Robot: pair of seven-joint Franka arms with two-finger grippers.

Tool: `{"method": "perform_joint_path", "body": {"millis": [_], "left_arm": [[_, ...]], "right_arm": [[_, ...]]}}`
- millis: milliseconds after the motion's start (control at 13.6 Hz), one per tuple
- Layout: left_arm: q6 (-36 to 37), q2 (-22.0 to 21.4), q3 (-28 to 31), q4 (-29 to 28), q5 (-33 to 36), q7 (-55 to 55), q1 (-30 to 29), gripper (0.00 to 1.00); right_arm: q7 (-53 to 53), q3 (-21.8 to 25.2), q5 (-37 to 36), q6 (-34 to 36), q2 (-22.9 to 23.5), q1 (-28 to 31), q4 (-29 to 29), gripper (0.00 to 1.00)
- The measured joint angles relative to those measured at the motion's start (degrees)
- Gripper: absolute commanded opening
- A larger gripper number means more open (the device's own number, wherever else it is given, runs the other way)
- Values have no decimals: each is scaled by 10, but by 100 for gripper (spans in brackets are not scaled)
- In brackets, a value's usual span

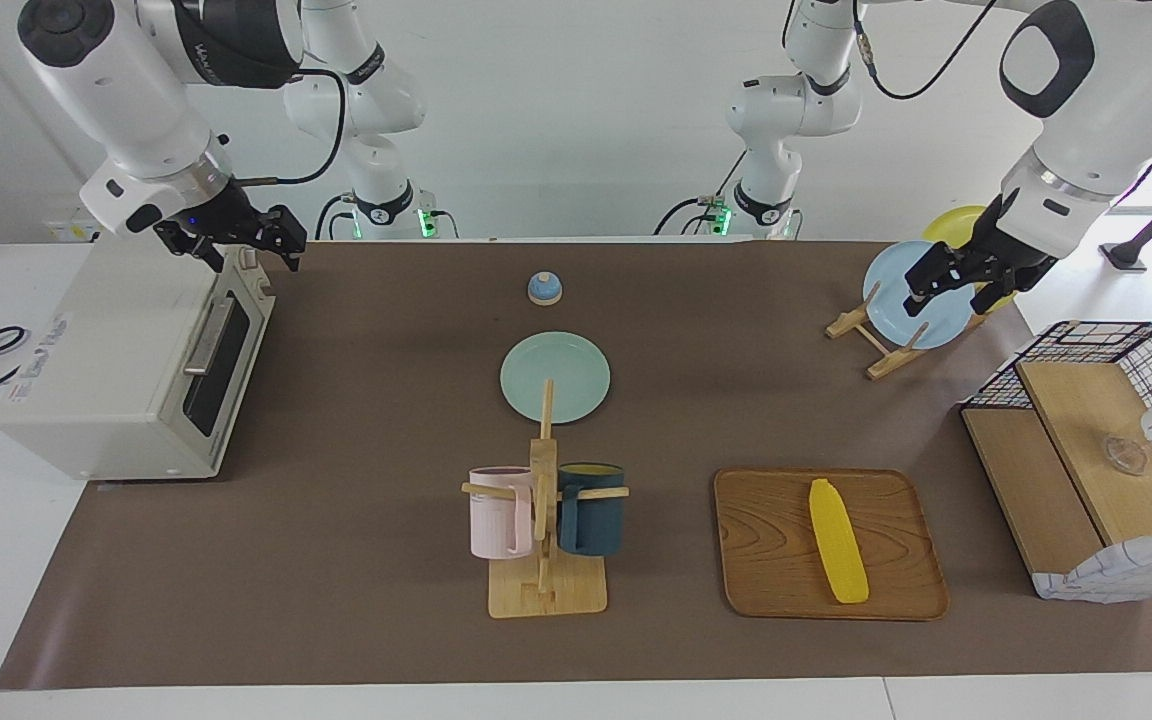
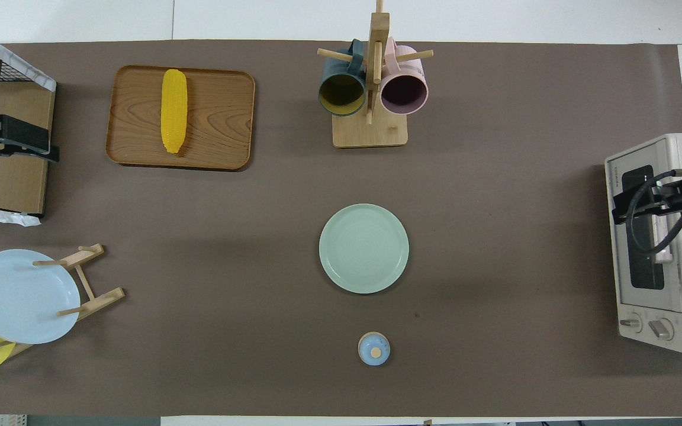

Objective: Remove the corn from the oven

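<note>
One corn, one oven

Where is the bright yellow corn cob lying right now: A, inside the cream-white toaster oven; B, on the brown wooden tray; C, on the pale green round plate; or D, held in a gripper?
B: the corn cob lies flat on the wooden tray, with no gripper touching it.

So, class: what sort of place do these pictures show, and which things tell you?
Probably a robotics lab staged as a kitchen: a toaster oven, a mug rack and a corn on a wooden tray.
</note>
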State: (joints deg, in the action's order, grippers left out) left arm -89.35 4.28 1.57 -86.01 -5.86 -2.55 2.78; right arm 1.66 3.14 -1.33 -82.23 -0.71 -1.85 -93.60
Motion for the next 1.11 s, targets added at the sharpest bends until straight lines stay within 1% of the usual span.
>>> {"method": "perform_joint_path", "body": {"millis": [295,442,737,885,1106], "left_arm": [[26,-31,0,-17,1,-8,-7,100],[38,-39,-3,-21,9,-24,-7,100],[42,-48,-4,-26,17,-32,-7,100],[26,-50,-4,-39,32,-32,-7,100],[-32,-53,-19,-84,52,-32,-12,100]], "right_arm": [[0,4,0,0,5,6,14,100],[0,4,0,0,5,14,15,100],[0,1,0,0,5,13,20,100],[0,0,0,0,5,13,21,100],[0,0,0,0,5,13,21,100]]}}
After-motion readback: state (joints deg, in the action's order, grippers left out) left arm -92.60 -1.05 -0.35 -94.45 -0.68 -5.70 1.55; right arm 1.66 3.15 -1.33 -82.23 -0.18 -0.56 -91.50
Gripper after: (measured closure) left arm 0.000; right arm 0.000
